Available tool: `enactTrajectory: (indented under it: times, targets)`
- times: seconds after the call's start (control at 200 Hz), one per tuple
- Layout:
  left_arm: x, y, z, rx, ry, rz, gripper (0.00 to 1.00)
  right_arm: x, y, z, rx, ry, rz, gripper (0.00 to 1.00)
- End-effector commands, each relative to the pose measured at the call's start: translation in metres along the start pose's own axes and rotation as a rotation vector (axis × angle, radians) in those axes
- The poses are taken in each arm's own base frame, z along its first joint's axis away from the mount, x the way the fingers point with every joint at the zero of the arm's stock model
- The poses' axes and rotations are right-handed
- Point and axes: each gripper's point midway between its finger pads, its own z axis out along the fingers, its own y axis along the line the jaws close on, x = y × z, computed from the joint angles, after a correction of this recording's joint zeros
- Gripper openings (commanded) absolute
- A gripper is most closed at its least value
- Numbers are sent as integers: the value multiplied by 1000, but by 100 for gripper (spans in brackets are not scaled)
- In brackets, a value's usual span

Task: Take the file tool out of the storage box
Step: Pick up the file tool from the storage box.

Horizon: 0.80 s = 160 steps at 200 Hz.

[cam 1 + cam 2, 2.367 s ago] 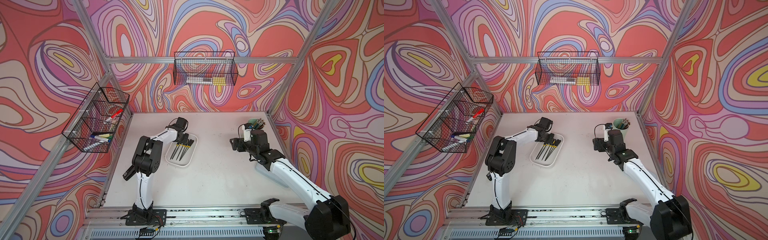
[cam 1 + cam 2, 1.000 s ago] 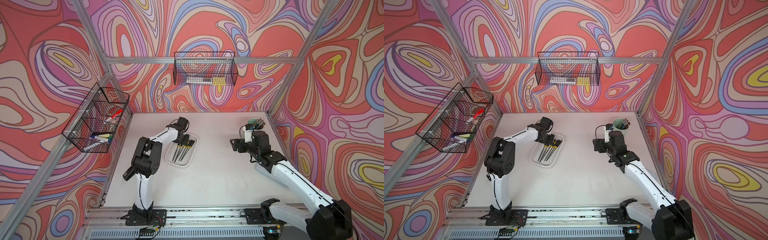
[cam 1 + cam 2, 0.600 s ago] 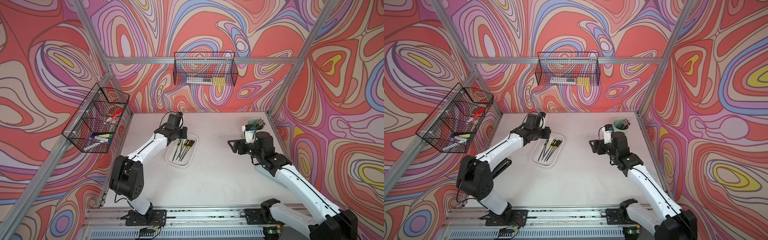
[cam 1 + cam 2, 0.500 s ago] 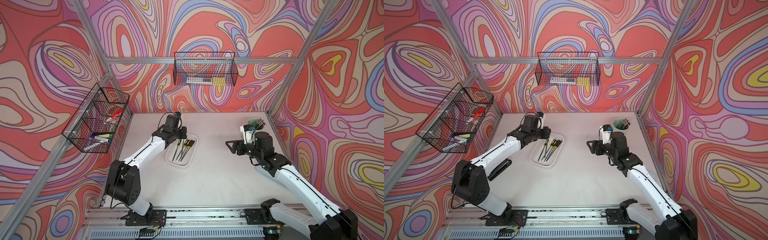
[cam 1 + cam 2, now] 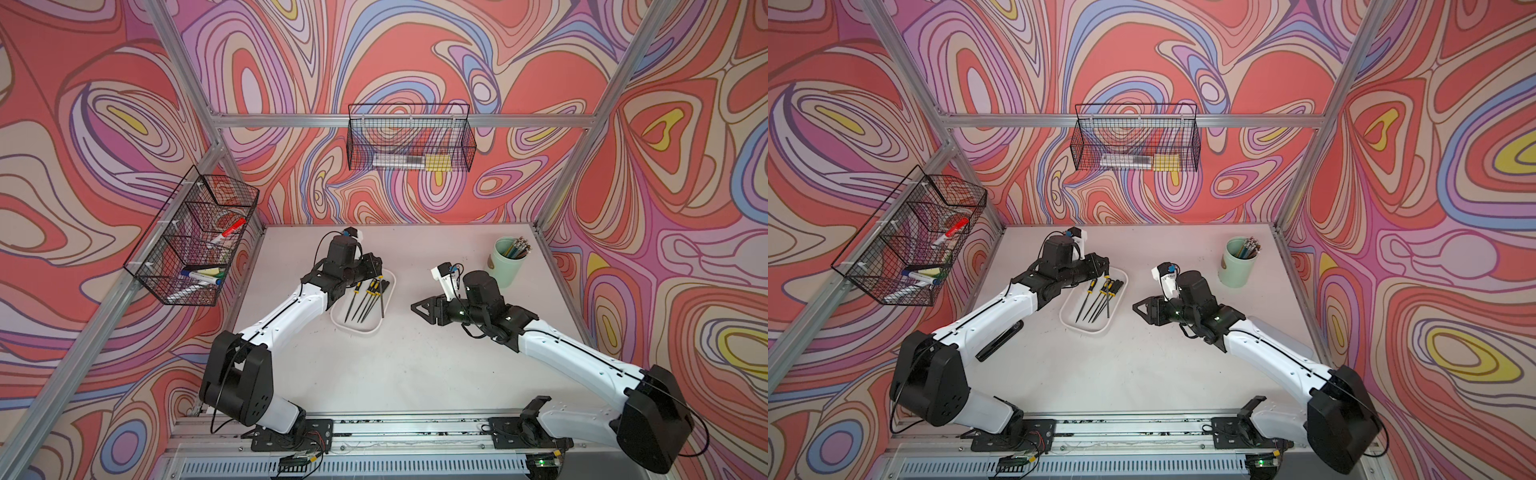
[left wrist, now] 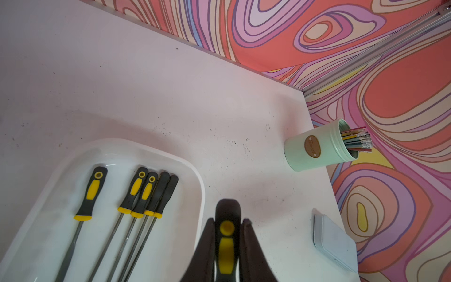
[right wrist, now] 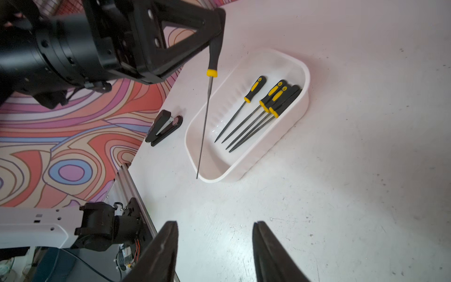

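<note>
The storage box (image 5: 357,328) is a shallow white tray left of the table's middle, seen in both top views (image 5: 1084,328) and in the right wrist view (image 7: 244,168). Several black-and-yellow files lie in it. My left gripper (image 6: 229,219) is shut on the handle of one file tool (image 7: 207,109). That file hangs point down above the tray, clear of the others. In both top views the left gripper (image 5: 374,264) is over the tray's far end. My right gripper (image 7: 215,223) is open and holds nothing. It hovers over bare table just right of the tray (image 5: 415,307), pointing at it.
A mint-green pencil cup (image 5: 505,266) stands at the back right. A black stapler (image 7: 163,127) lies left of the tray, under the left arm. A flat grey case (image 6: 334,241) lies near the right wall. Wire baskets (image 5: 195,245) (image 5: 409,139) hang on the left and back walls.
The left arm has unfolded and lifted one file up out of the tray. The right gripper has moved from beside the cup leftward toward the tray.
</note>
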Motion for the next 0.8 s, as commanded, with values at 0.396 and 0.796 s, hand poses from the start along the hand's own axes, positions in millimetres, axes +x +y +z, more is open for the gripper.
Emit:
enactTrajectory:
  times: [0.396,0.796]
  targets:
    - [5,-30,-10,75,-19,-56,11,-5,22,46,-58,36,-13,34]
    - [9,-36,-7,81,-13,-56,11,-2,22,59,-78,62,1,26]
